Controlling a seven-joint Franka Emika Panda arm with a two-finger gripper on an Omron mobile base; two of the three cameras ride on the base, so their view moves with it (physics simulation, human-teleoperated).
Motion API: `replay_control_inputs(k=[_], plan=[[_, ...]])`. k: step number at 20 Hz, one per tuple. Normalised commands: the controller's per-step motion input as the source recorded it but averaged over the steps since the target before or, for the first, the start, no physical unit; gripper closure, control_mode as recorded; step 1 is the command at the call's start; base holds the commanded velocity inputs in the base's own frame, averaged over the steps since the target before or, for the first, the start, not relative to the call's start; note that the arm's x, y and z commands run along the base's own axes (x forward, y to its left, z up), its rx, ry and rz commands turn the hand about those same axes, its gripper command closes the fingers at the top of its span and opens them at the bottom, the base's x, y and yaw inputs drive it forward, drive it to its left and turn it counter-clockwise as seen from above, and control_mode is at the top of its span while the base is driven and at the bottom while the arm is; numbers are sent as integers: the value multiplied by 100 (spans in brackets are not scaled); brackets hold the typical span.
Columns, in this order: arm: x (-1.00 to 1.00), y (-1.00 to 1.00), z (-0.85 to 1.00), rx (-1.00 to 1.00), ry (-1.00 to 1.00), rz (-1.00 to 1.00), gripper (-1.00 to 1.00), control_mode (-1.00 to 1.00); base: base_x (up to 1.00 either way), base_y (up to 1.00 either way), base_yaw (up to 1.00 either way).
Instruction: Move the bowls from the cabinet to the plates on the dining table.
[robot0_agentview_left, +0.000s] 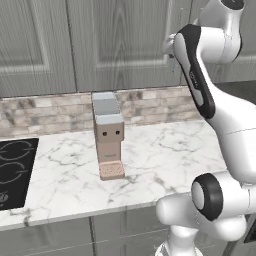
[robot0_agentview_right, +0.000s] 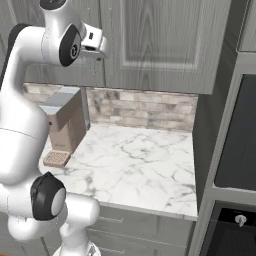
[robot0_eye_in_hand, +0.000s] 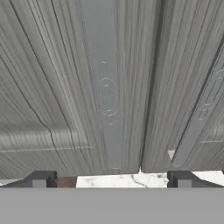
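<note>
Jaws wide, holding nothing; gripper (robot0_eye_in_hand: 111, 178) faces the closed cabinet (robot0_eye_in_hand: 109, 87) doors, close up, near the seam between two doors. Step in hand looks like opening the cabinet: next move needs the fingers lined up on a door, then a pull. Bowls presumably behind the doors, hidden. Plates and dining table can't be placed. Coffee machine (robot0_agentview_left: 108, 134) sits on the counter (robot0_agentview_left: 165, 155), mid-depth, beside the hob (robot0_agentview_left: 12, 172).
</note>
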Motion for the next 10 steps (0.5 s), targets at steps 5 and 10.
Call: replay_control_inputs(k=[5, 10], plan=[[27, 0, 0, 0, 0, 0, -100, -100, 0, 0, 0], [23, 0, 0, 0, 0, 0, -100, -100, 0, 0, 0]])
